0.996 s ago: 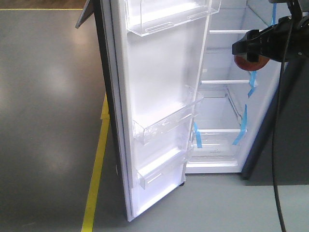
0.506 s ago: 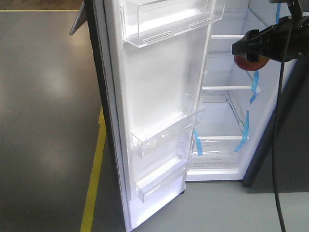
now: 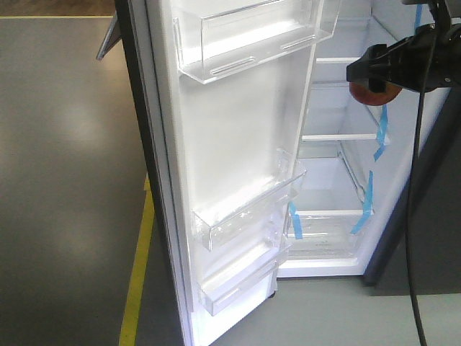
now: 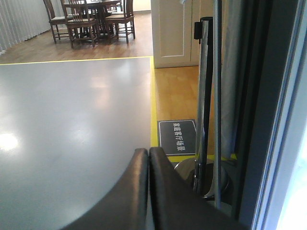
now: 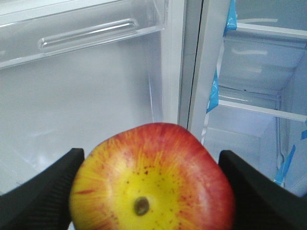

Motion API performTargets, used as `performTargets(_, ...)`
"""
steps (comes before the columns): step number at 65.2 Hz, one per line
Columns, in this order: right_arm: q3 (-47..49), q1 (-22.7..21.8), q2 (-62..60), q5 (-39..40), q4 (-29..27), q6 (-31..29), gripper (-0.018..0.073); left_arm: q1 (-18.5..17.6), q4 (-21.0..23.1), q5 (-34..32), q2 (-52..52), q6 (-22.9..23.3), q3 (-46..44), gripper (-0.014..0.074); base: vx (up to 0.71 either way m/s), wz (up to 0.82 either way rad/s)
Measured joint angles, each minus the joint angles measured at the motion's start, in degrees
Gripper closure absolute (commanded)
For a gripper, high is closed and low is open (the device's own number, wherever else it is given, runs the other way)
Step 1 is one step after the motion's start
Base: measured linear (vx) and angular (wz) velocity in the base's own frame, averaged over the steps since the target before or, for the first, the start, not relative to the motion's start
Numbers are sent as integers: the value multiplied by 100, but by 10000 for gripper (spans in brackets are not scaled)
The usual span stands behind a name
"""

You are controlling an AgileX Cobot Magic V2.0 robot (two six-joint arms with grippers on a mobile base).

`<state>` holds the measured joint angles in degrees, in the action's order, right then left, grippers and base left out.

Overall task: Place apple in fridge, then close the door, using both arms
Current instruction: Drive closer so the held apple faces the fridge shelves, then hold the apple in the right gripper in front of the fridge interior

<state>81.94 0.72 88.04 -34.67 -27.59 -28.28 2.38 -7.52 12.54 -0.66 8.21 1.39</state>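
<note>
While the door (image 3: 238,144) is standing open over the glossy grey floor (image 3: 65,180), the right gripper (image 5: 152,191) is clamping the apple (image 5: 153,158) before the fridge (image 3: 338,173); the left gripper (image 4: 148,187) is pressing its fingers together.

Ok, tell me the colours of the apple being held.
Red apple with a yellow patch and red streaks around its dimple; clearest in the right wrist view.

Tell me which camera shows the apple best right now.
The right wrist view: the apple fills the lower frame, stem dimple facing the camera, held in the right gripper. The front view shows only a red sliver under that gripper. The left wrist view shows none of it.
</note>
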Motion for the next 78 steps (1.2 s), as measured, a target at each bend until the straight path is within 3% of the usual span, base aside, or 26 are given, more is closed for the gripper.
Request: performTargets(78, 0, 0, 0, 0, 0, 0, 391, 0, 0, 0, 0, 0, 0, 602, 7, 1)
